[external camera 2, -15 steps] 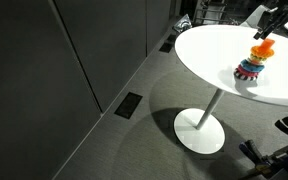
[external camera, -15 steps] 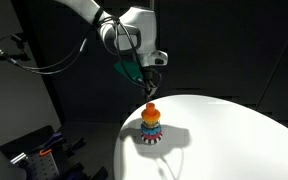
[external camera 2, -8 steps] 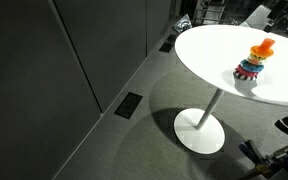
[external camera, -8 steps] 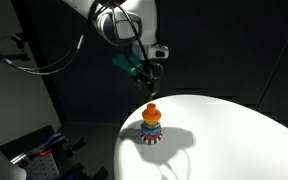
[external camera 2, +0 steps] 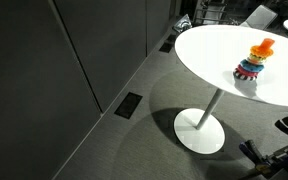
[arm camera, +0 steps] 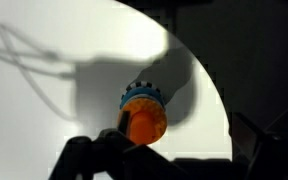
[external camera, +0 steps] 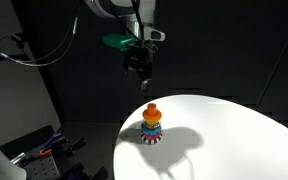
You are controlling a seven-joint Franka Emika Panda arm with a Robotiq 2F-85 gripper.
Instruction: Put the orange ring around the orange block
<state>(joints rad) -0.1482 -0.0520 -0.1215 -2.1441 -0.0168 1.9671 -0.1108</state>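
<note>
Here, the gripper (external camera: 137, 67), fingers spread and empty, hangs above the orange ring (external camera: 152, 117), seated round the upright orange block (external camera: 152, 106).

At the top centre of the frame, your arm (external camera: 119, 8) showed white, rounded shells. Below them your tool (external camera: 140, 72) was black and blocky, with a teal-green fitting (external camera: 115, 42) at its side. Thin black cables (external camera: 44, 62) looped toward the left edge. In the wrist view its fingers (arm camera: 79, 165) were dark silhouettes along the bottom.
</note>
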